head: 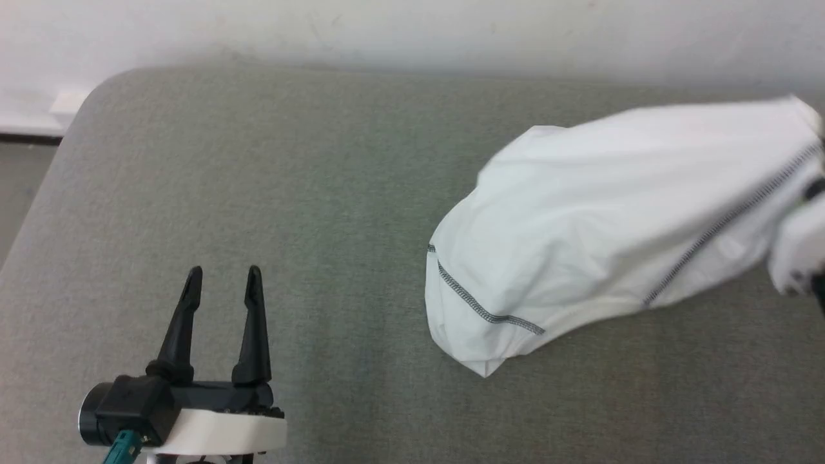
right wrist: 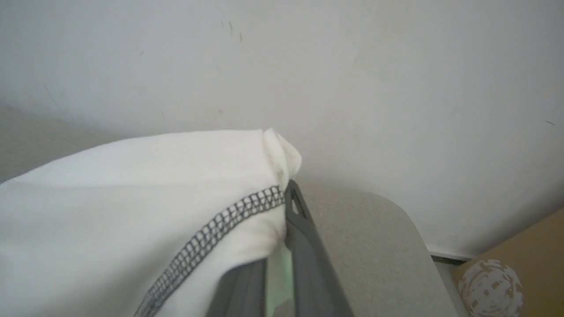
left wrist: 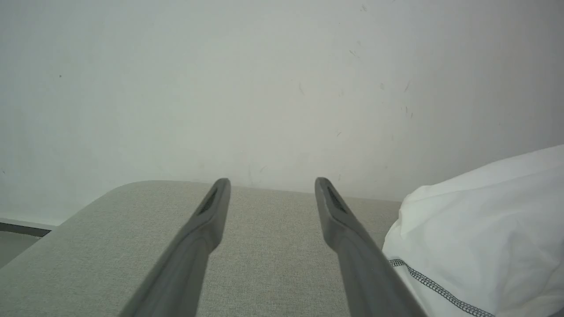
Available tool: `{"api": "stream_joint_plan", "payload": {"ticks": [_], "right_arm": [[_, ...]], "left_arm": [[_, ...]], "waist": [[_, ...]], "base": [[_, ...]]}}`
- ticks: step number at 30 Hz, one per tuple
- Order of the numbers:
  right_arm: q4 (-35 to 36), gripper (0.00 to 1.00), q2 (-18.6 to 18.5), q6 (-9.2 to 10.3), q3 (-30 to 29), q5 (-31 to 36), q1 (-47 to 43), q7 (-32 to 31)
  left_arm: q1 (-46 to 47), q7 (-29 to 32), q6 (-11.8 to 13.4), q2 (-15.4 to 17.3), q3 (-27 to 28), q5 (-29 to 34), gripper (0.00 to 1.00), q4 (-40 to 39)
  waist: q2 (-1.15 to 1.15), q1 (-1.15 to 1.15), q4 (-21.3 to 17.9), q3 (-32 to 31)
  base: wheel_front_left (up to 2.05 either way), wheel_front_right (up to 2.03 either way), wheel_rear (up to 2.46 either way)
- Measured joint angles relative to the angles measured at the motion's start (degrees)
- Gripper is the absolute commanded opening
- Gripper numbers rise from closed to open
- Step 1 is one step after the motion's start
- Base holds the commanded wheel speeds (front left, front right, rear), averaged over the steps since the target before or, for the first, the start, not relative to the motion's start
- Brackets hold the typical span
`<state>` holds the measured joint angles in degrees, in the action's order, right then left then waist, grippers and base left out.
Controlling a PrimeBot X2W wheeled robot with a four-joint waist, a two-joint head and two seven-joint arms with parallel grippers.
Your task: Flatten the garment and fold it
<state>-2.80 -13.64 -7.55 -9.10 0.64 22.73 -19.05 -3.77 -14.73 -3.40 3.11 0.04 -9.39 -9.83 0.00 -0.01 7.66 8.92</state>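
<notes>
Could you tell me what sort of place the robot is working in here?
Probably an indoor test room or lab: a grey fabric-covered surface with rounded corners stands against a bare, scuffed white wall, with the garment partly resting on it.

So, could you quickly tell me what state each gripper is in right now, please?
Left gripper: open, holding nothing.
Right gripper: shut on the garment.

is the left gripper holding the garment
No, the left gripper has its fingers open over the grey surface, apart from the garment.
</notes>
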Motion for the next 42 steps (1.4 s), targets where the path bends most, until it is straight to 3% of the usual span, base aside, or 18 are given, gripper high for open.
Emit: {"api": "stream_joint_plan", "payload": {"ticks": [5,9,10,11,12,16,20,26,33,41,42], "right_arm": [[7.47,0.0,2.71,0.01,-11.55,1.87,-15.19,-4.15],[7.21,0.0,7.31,0.01,-16.34,2.83,-26.63,-6.6],[6.65,0.16,8.08,0.0,-16.27,2.83,-28.19,-6.9],[6.28,0.8,8.83,0.0,-16.15,2.82,-29.03,-6.71],[6.09,1.0,9.39,0.0,-16.08,2.67,-29.11,-6.08],[7.38,1.0,10.11,0.01,-13.56,0.58,-27.0,-4.52],[13.01,1.0,10.11,0.01,-7.73,-2.49,-22.11,-4.82],[15.34,1.0,5.55,0.01,2.6,-3.99,-13.93,-9.37],[2.96,1.0,1.51,0.0,8.87,-4.8,-3.16,-14.88],[-11.76,1.0,0.08,0.0,12.44,-4.01,3.93,-21.38],[-13.28,0.64,0.11,0.0,12.71,-4.35,4.24,-22.14]], "left_arm": [[-0.92,0.0,0.18,-0.07,-0.01,-0.01,1.0,-0.58],[-0.91,0.0,0.18,-0.12,0.3,-0.02,1.0,-0.67],[-0.9,0.0,0.18,-0.12,0.44,-0.02,1.0,-0.66],[-0.9,0.0,0.16,-0.12,0.59,-0.02,1.0,-0.65],[-0.88,0.0,0.16,-0.11,0.71,-0.02,1.0,-0.65],[-0.85,0.0,-0.02,-0.12,1.04,0.01,1.0,-0.57],[-0.84,0.0,-0.02,-0.12,0.96,0.02,1.0,-0.55],[-0.81,0.0,-0.01,-0.12,0.08,-0.13,1.0,-0.56],[1.08,0.0,-0.01,-0.12,-0.86,-0.74,1.0,-0.45],[4.19,0.0,-0.01,-0.13,-2.49,-2.02,1.0,0.56],[4.39,0.0,-0.01,-0.14,-2.66,-2.25,1.0,0.63]], "waist": [[0.0,0.0,-2.23,-1.32],[0.0,0.0,-2.72,-0.79],[0.0,0.0,-2.73,-0.58],[0.0,0.01,-2.78,-0.4],[0.0,0.01,-2.88,-0.29],[0.0,0.01,-3.36,-0.48],[0.0,0.01,-3.35,-1.14],[0.0,0.01,-2.09,-0.71],[0.0,0.02,0.36,2.3],[0.0,0.03,4.26,6.98],[0.0,0.03,4.78,7.47]], "base": [[0.0,0.0,0.0],[0.0,0.0,0.0],[0.0,0.0,0.0],[0.0,0.0,0.0],[0.0,0.0,0.0],[0.0,0.0,0.0],[0.0,0.0,0.0],[0.0,0.0,0.0],[0.0,0.0,0.0],[0.0,0.0,0.0],[0.0,0.0,0.0]]}}
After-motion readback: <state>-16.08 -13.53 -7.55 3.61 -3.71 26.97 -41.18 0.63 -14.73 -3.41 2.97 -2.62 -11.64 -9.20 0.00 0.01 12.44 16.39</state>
